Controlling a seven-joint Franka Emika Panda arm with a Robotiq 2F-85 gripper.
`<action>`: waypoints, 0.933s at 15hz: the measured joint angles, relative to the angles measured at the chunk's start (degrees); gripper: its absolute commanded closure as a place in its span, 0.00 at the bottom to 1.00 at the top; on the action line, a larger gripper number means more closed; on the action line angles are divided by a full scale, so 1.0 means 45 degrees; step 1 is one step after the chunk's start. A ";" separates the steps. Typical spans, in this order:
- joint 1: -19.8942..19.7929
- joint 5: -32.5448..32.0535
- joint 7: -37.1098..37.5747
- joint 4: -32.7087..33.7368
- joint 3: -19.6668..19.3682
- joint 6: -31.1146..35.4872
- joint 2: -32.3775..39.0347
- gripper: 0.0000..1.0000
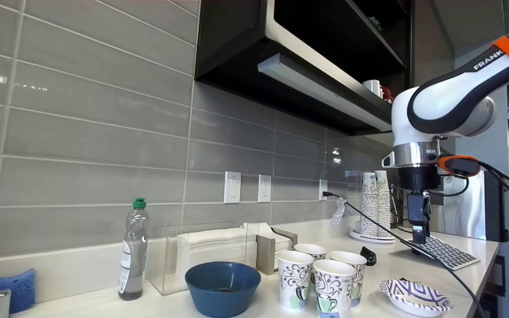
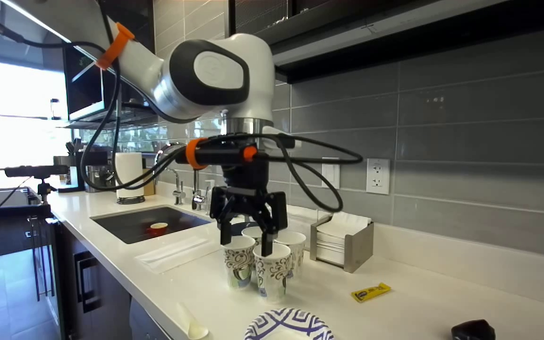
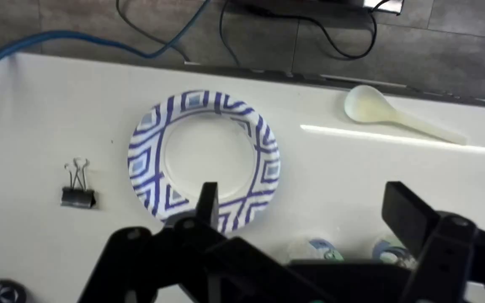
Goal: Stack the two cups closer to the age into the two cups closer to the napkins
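Near grey metal holder (image 2: 361,250) of white paper napkins (image 2: 345,224), we see two upright white paper cups (image 2: 298,256) with green-teal print; farther from holder, two matching cups (image 2: 272,279), all four standing together. Black two-finger gripper (image 2: 246,240) hangs apart from holder, fingers spread wide. Blue round bowl (image 1: 222,293) near holder.

Open air above clustered cups (image 1: 330,282)

Exterior views share cups (image 1: 326,285) from opposite sides; wrist view looks down on plate (image 3: 209,153), seemingly cups too.
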 measured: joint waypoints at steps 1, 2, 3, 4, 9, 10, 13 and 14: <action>0.0176 0.0000 0.0128 0.0058 0.0299 0.0192 -0.0174 0.00; 0.0346 0.0002 0.0235 0.0107 0.0516 0.0438 -0.0268 0.00; 0.0533 0.0029 0.0320 0.0158 0.0675 0.0761 -0.0286 0.00; 0.0737 0.0132 0.0341 0.0201 0.0766 0.1079 -0.0240 0.00; 0.1585 0.0807 0.0302 0.0622 0.0844 0.1660 0.0576 0.00; 0.1606 0.0827 0.0301 0.0692 0.0843 0.1665 0.0707 0.00; 0.1605 0.0844 0.0288 0.0753 0.0840 0.1669 0.0795 0.00; 0.1605 0.0845 0.0287 0.0759 0.0839 0.1669 0.0795 0.00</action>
